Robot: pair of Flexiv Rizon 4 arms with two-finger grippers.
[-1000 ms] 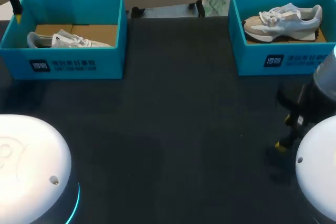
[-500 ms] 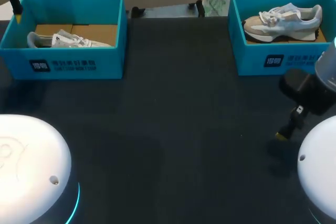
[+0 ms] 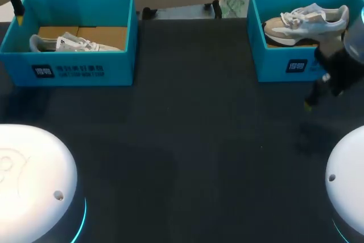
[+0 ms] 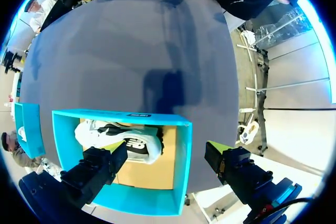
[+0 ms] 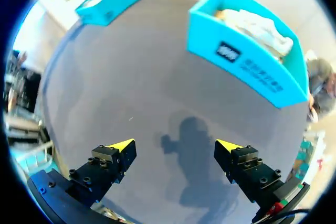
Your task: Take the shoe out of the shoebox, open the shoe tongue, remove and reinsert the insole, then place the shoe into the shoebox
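Two fingers of the right gripper are held wide apart, and nothing is gripped between them; only the dark table is seen under them. Ahead of this gripper, near, a blue box is placed, and a pale shoe is laid inside it. The left gripper is spread open as well, with nothing clamped. Under it a second box is found, and a second shoe is laid in it, just beside one finger; contact cannot be told.
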